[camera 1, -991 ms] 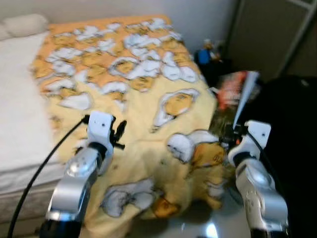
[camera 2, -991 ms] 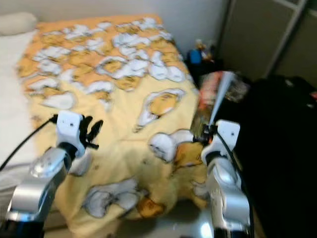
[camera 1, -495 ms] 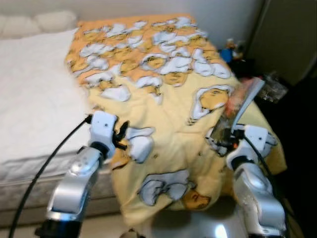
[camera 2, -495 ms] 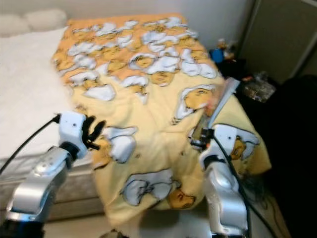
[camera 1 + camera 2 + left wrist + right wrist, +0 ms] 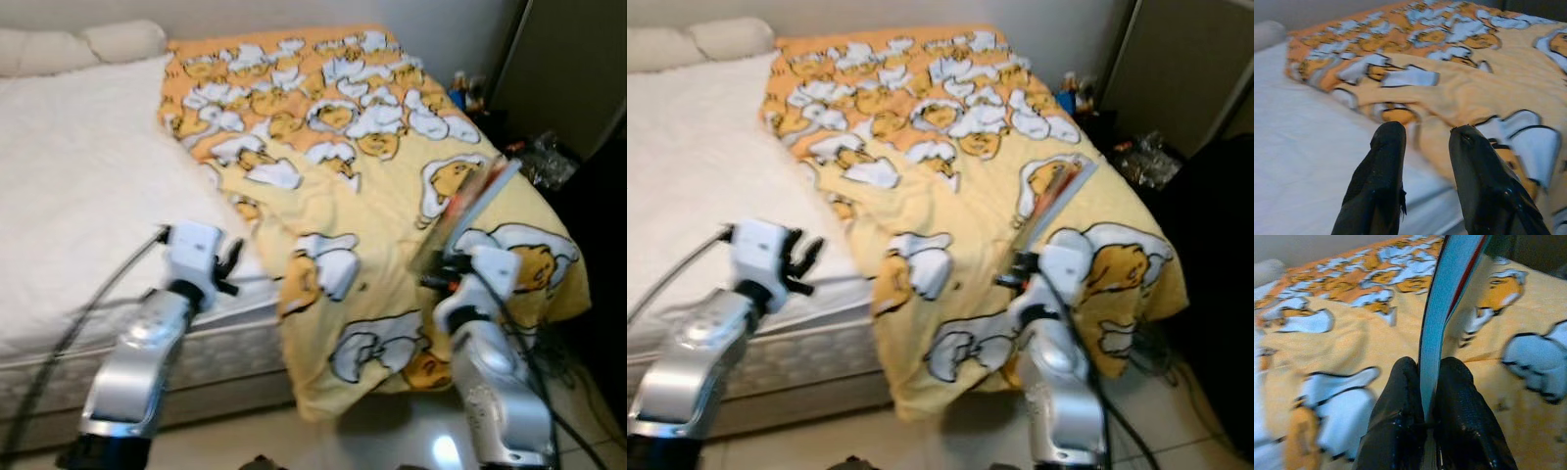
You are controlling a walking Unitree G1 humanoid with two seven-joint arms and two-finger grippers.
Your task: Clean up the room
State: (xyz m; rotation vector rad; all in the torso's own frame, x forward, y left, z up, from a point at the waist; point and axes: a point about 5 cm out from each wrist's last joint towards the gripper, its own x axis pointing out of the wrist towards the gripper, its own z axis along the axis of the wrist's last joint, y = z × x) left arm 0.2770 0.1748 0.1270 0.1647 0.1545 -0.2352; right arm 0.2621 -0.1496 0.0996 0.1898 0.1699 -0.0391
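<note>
My right gripper (image 5: 1425, 382) is shut on a thin book (image 5: 1447, 298) with a blue-white page edge and a red cover. The book (image 5: 468, 208) sticks up and away from that gripper (image 5: 438, 272), above the near right part of the yellow blanket (image 5: 392, 186) printed with egg characters. My left gripper (image 5: 1425, 142) is open with nothing between its fingers. It (image 5: 229, 266) is held over the near edge of the white mattress (image 5: 78, 196), just left of the blanket's folded edge.
The bed fills the middle of the view, with pillows (image 5: 78, 44) at its far left. Small clutter and bottles (image 5: 468, 90) stand on the floor by the far right corner. A dark wardrobe (image 5: 578, 69) and black bulk are at right. Shiny tile floor (image 5: 372, 441) lies below.
The whole view has swung so that the bed sits further right and more white mattress shows; the camera moved. Both arms keep their pose, and the book stays in my right gripper.
</note>
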